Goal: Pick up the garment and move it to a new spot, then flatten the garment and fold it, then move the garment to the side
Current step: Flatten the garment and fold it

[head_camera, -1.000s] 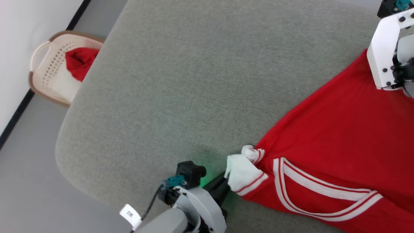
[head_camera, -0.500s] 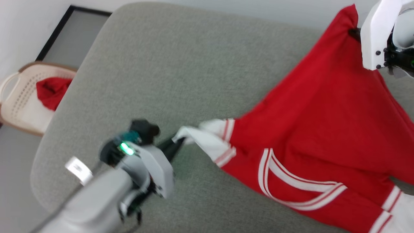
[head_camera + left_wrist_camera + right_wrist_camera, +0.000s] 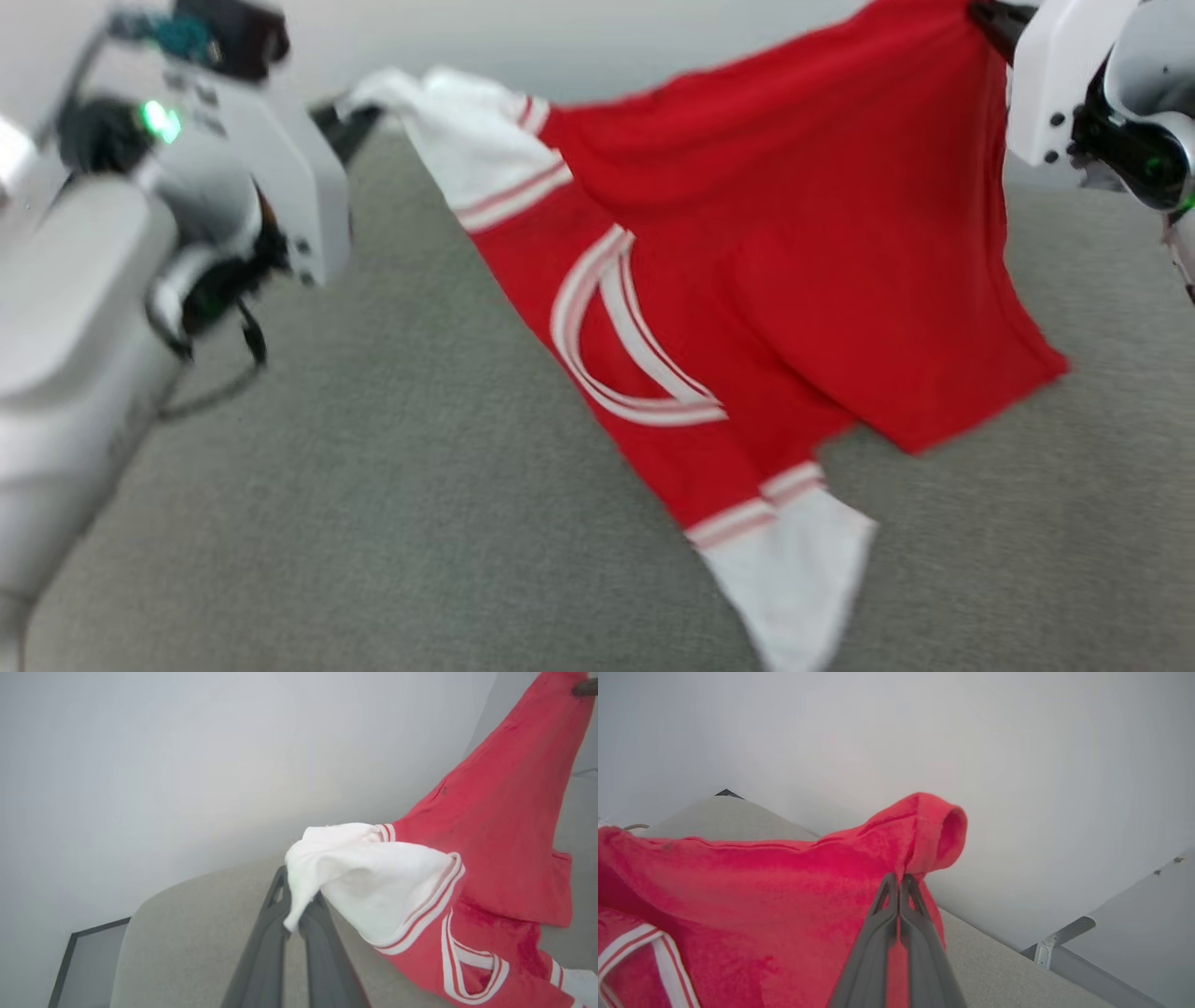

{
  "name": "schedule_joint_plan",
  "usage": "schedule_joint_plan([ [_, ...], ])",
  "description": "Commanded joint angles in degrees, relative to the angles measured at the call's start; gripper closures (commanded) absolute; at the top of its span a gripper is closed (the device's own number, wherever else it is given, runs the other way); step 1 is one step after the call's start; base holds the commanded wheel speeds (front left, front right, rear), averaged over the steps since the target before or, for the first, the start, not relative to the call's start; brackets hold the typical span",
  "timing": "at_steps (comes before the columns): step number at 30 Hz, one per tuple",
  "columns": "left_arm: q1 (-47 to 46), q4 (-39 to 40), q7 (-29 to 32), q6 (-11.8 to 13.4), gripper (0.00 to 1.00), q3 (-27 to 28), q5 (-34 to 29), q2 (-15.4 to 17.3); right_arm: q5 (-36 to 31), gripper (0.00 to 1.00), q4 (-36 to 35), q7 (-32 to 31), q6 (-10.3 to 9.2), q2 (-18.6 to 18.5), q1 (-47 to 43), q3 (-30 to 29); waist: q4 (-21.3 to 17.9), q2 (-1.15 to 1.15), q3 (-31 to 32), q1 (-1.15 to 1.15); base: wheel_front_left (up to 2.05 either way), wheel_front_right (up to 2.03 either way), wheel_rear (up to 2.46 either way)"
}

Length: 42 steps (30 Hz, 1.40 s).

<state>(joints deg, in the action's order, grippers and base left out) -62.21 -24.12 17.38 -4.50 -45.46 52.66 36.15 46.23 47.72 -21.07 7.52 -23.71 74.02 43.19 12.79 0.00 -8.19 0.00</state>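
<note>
One garment [image 3: 794, 233], one left gripper [image 3: 295, 900], one right gripper [image 3: 899, 879], one grey surface [image 3: 373, 485].

You have a smeared head view. Its bottom edge cuts the garment [image 3: 794, 233] at the lower white sleeve [image 3: 794, 579]. Cloth covers the tips of the left end effector [image 3: 298, 901].

The garment [image 3: 794, 233] hangs spread above the worktop [image 3: 373, 485], one sleeve pinched in the left claw [image 3: 353, 117] at the far left, an edge pinched in the right claw [image 3: 990, 17] at the far right, with the wall [image 3: 635, 37] behind.
</note>
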Motion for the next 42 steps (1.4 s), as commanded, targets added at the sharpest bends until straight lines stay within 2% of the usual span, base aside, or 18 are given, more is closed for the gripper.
schedule_joint_plan([
  [1, -1.8, -0.8, 0.3, -0.3, 1.0, 0.1, -0.6, -0.1, -0.5, 1.0, 0.5, 1.1, -0.06, 0.4, 0.9, -0.3, -3.1, 0.0, 2.7, 0.0, 0.0, 0.0, 0.0],
  [8, -14.9, -10.7, -3.0, -2.7, 1.0, -1.4, -4.4, -2.5, -3.3, 1.0, 4.8, 10.5, -0.06, 3.7, 4.3, -2.0, -6.2, 0.0, 3.9, 0.0, 0.0, 0.0, 0.0],
  [16, -24.8, -21.0, -6.1, -3.0, 1.0, -3.5, -1.7, -4.1, -4.2, 1.0, 8.7, 18.0, -0.06, 5.6, 7.5, -3.8, -8.6, 0.0, 4.2, 0.0, 0.0, 0.0, 0.0],
  [24, -32.1, -26.3, -11.9, -2.9, 1.0, -5.9, 0.9, -3.8, -3.3, 1.0, 13.7, 21.1, -0.06, 7.3, 11.7, -7.0, -9.9, 0.0, 2.1, 0.0, 0.0, 0.0, 0.0],
  [33, -37.6, -27.6, -16.5, -2.9, 1.0, -9.4, 4.8, -1.6, -4.0, 1.0, 16.0, 21.9, -0.06, 8.0, 16.2, -7.5, -10.8, 0.0, -5.0, 0.0, 0.0, 0.0, 0.0],
  [38, -41.2, -28.5, -20.4, -2.9, 1.0, -10.6, 5.9, -0.1, -5.2, 1.0, 16.9, 23.8, -0.07, 8.0, 19.7, -7.8, -11.1, 0.0, -11.3, 0.0, 0.0, 0.0, 0.0],
  [42, -45.2, -31.2, -24.3, -2.9, 1.0, -10.3, 6.2, -0.5, -6.8, 1.0, 18.2, 26.5, -0.07, 8.7, 23.8, -8.2, -11.6, 0.0, -17.2, 0.0, 0.0, 0.0, 0.0],
])
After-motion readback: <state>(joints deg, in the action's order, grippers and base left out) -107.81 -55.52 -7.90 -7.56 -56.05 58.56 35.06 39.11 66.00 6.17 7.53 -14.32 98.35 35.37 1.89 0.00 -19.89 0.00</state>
